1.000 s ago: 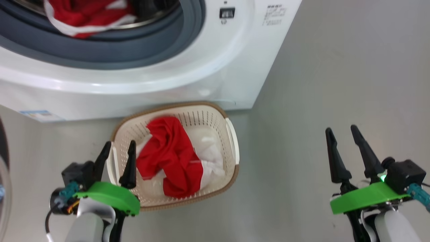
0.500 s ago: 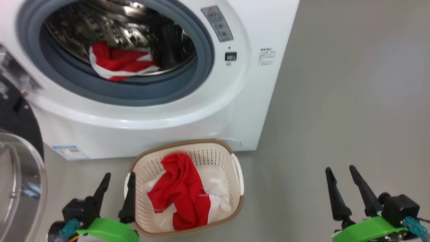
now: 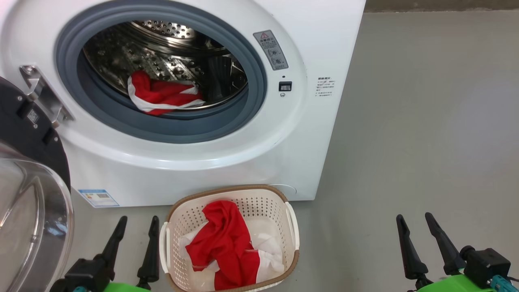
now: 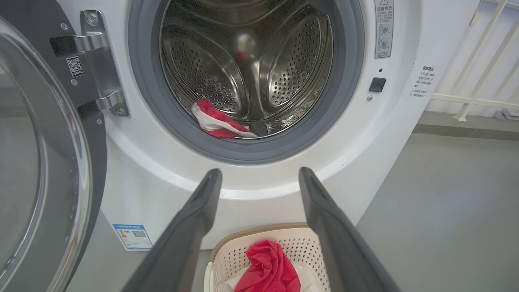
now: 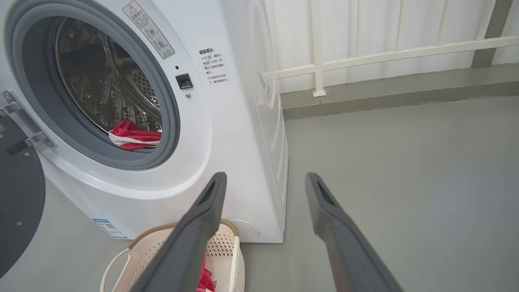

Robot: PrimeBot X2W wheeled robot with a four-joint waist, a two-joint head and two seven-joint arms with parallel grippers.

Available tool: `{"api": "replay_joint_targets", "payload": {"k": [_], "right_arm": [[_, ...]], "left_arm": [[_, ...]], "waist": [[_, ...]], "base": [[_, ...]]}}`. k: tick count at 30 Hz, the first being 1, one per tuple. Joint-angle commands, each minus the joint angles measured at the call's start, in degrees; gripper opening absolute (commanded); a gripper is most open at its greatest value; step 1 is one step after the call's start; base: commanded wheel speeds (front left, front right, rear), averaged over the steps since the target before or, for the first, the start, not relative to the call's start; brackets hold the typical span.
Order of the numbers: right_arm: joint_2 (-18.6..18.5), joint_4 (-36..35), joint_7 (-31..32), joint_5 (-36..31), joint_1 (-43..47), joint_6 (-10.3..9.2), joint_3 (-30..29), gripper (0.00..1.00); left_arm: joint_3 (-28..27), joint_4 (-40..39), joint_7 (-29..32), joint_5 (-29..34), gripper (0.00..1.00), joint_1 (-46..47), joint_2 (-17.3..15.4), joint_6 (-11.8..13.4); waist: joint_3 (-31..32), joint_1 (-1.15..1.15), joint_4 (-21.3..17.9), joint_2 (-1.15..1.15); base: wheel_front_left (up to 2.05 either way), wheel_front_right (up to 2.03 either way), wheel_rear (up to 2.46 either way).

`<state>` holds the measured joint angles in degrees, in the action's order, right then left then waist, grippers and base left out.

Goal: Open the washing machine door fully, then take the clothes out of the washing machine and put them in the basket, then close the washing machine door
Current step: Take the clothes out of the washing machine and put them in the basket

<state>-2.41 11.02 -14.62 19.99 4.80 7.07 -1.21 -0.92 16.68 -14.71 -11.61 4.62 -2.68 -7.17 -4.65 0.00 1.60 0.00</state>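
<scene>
The white washing machine (image 3: 308, 134) stands open, its door (image 3: 28, 194) swung out to the left with black rim and clear glass bowl. A red and white piece of the clothes (image 3: 162, 94) lies at the front of the steel drum (image 4: 219, 121) (image 5: 131, 136). On the floor before the machine sits the cream basket (image 3: 178, 219) holding a red and white garment (image 3: 227, 251). My left gripper (image 3: 138, 221) is open and empty just left of the basket. Far to the right, over bare floor, my right gripper (image 3: 415, 218) is open and empty as well.
Grey floor (image 3: 425, 142) spreads to the right of the machine. A white railing (image 5: 365, 56) and a low grey kerb run behind it. The open door stands close to my left arm. A blue label (image 3: 99, 197) marks the machine's lower left corner.
The head camera has tilted up: the drum opening and door now show more fully, and basket and grippers sit lower in the picture. Both grippers stay open.
</scene>
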Motion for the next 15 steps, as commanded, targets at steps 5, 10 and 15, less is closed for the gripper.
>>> {"api": "replay_joint_targets", "payload": {"k": [5,10,15], "right_arm": [[-0.6,-1.9,-0.4,-0.8,0.3,0.42,0.9,1.0],[-0.8,-2.3,-0.4,-0.7,0.6,0.42,0.8,1.0],[-0.7,-2.7,-0.4,-0.7,0.6,0.42,0.4,1.0]], "left_arm": [[-2.7,-4.1,-0.3,0.7,1.0,-1.6,-0.3,-0.3],[-3.2,-6.9,-0.3,1.0,1.0,-4.2,-0.2,-0.3],[-3.3,-8.0,-0.3,0.3,1.0,-5.0,-0.2,-0.3]], "waist": [[0.4,0.0,-0.1,0.0],[0.4,0.0,-0.4,0.0],[-0.1,0.0,-0.4,0.0]], "base": [[0.0,0.0,0.0],[0.0,0.0,0.0],[0.0,0.0,0.0]]}}
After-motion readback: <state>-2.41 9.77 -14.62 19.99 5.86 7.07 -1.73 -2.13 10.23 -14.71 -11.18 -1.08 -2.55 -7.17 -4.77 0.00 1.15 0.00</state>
